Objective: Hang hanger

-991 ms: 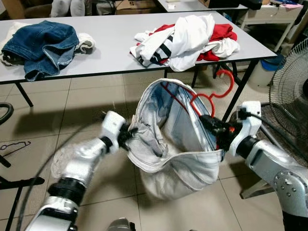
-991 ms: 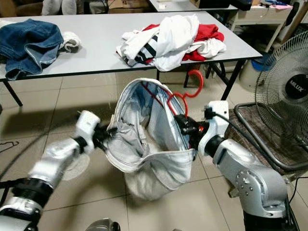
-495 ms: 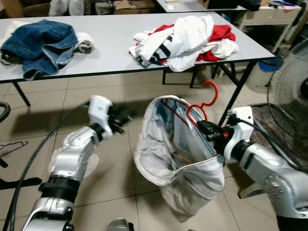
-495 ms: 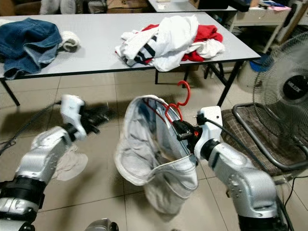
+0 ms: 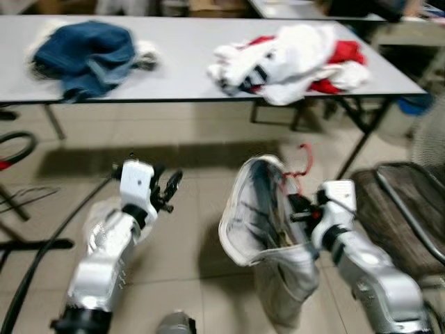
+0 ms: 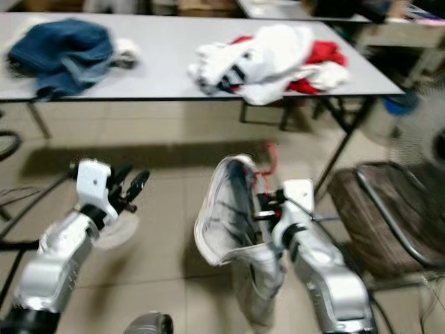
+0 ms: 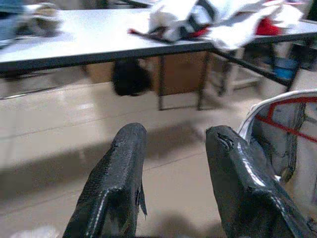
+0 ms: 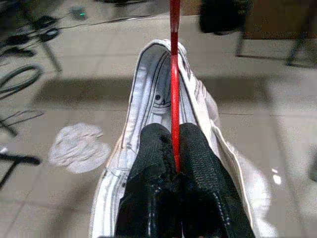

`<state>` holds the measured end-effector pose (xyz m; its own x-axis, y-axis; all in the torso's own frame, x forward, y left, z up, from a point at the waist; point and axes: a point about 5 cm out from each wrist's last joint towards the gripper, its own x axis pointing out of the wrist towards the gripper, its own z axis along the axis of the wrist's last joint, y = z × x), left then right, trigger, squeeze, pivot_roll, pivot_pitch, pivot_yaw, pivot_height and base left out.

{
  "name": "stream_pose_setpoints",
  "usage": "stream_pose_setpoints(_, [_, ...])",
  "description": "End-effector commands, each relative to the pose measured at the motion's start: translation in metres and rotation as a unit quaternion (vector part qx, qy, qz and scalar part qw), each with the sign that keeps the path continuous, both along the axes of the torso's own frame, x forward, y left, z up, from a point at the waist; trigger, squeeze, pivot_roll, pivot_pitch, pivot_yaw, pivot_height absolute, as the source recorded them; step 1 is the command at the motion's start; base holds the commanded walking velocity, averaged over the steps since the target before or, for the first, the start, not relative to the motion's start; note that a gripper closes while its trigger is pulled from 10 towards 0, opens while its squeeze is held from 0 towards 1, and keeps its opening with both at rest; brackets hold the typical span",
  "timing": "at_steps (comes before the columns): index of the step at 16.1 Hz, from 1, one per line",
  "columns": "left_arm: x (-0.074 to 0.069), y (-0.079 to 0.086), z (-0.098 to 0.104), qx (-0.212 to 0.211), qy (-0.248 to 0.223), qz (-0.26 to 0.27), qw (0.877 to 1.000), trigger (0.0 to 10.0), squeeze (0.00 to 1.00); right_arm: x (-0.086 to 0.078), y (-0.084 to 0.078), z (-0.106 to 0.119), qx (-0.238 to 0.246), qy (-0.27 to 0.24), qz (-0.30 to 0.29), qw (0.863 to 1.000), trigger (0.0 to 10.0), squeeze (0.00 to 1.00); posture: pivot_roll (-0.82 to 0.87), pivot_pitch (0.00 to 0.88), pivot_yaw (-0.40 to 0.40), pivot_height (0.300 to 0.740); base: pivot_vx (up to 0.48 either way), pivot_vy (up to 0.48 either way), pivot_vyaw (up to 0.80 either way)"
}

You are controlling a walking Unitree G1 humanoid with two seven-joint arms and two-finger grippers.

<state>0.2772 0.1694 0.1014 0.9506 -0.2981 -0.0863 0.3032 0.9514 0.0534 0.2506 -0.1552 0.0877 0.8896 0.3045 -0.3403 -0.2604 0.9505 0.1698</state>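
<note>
Pinching one red hanger (image 8: 174, 74) between closed fingers, as its wrist view shows, the right gripper (image 5: 300, 209) holds one pale garment (image 5: 261, 223) above the floor while the left gripper (image 5: 167, 191) hangs empty, fingers (image 7: 119, 183) apart, before one desk (image 5: 188, 62) with two clothes piles.

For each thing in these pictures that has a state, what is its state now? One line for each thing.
left gripper: open, holding nothing, raised above the floor.
right gripper: shut on the red hanger.
red hanger: gripped, with the garment on it, hook pointing up.
pale garment: hanging from the hanger, waist open.
blue jeans: crumpled on the table.
white and red clothes: piled on the table.
</note>
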Motion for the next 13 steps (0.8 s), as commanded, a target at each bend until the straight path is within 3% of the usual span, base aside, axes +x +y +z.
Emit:
stream_pose_setpoints(1, [-0.001, -0.006, 0.005, -0.003, -0.013, -0.001, 1.0, 10.0, 0.0, 0.007, -0.001, 0.016, -0.001, -0.056, 0.003, 0.998, 10.0, 0.0, 0.02, 0.0, -0.016, 0.74, 0.0, 0.0, 0.8])
stream_pose_setpoints(8, [-0.004, -0.008, 0.007, -0.006, -0.017, 0.024, 1.0, 10.0, 0.0, 0.022, -0.005, 0.023, -0.012, -0.104, 0.031, 0.994, 10.0, 0.0, 0.03, 0.0, -0.028, 0.74, 0.276, 0.0, 0.76])
stream_pose_setpoints(13, [-0.007, -0.003, 0.003, 0.006, -0.005, 0.04, 0.999, 10.0, 0.0, 0.026, -0.007, 0.024, 0.009, -0.11, 0.033, 0.993, 10.0, 0.0, 0.04, 0.0, -0.034, 0.74, 0.346, 0.0, 0.0])
